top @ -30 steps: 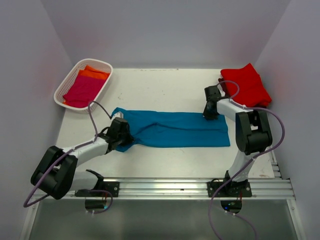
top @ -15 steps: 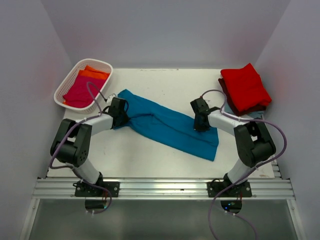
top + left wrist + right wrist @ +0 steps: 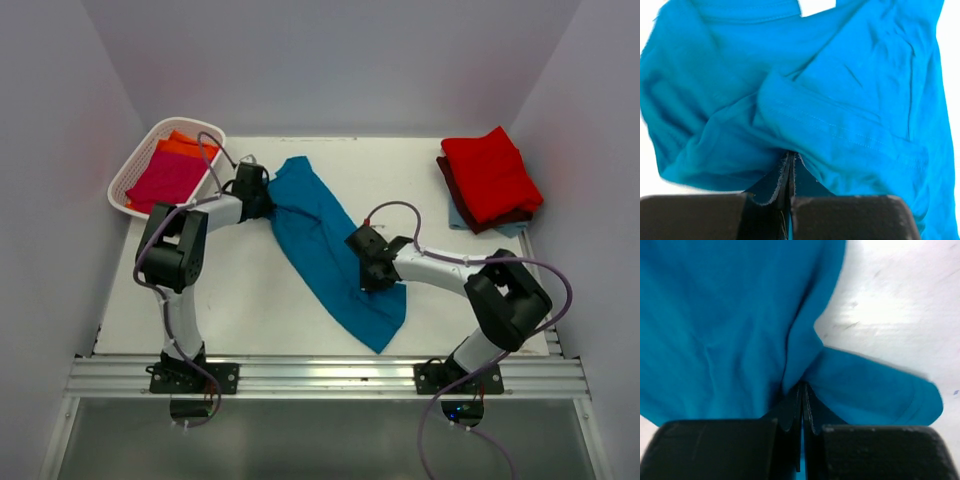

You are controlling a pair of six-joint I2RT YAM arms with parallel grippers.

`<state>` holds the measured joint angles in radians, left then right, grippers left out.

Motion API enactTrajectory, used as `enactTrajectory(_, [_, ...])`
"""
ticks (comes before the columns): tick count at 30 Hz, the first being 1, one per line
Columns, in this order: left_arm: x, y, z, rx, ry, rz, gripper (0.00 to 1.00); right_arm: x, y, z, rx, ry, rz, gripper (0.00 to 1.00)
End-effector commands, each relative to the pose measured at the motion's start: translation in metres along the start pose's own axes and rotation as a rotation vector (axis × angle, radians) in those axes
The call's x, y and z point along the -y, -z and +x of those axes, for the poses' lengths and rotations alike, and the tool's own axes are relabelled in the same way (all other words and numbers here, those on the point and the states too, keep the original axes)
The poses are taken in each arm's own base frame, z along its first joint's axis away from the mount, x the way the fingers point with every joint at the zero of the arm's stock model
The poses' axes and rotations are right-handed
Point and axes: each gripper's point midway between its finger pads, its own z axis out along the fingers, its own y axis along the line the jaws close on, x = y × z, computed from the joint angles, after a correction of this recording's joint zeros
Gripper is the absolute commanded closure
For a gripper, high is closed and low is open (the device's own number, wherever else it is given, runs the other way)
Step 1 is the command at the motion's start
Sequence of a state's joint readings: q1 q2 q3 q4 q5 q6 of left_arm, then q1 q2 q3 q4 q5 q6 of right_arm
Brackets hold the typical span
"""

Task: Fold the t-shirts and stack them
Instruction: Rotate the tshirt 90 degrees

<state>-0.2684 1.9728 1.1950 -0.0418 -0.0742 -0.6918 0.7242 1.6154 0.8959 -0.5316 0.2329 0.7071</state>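
The teal blue t-shirt (image 3: 325,245) lies as a long folded strip running diagonally from the far left to the near middle of the table. My left gripper (image 3: 262,198) is shut on its far end, and the cloth fills the left wrist view (image 3: 840,100). My right gripper (image 3: 372,272) is shut on the strip's right edge near its near end, seen in the right wrist view (image 3: 715,330). A folded red t-shirt (image 3: 490,175) tops a stack at the far right, over a maroon one (image 3: 455,190) and a light blue one (image 3: 515,229). Magenta (image 3: 165,180) and orange (image 3: 185,145) t-shirts lie in the basket.
The white lattice basket (image 3: 135,165) stands at the far left corner, close to my left gripper. The white table (image 3: 250,300) is bounded by grey walls at the left, back and right. A metal rail (image 3: 320,375) with both arm bases runs along the near edge.
Both grippers have swung the teal strip clockwise: the left end moved far and right toward the back wall, the right end moved near and left. The strip went from level to steeply diagonal.
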Motion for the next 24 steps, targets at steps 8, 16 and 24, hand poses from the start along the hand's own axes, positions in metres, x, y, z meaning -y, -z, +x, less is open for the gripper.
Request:
enactTrajectory(8, [0.052,-0.033,-0.035,0.02,-0.079,0.202,1.0,-0.032,0.014,0.085,-0.197,0.009,-0.039,1.0])
enactTrajectory(16, [0.087,-0.049,-0.052,0.017,-0.121,0.325,1.0,-0.071,0.029,0.078,-0.147,-0.062,-0.082,1.0])
enactTrajectory(24, [0.11,-0.059,-0.065,0.017,-0.156,0.4,1.0,-0.058,0.047,0.083,-0.094,-0.111,0.035,1.0])
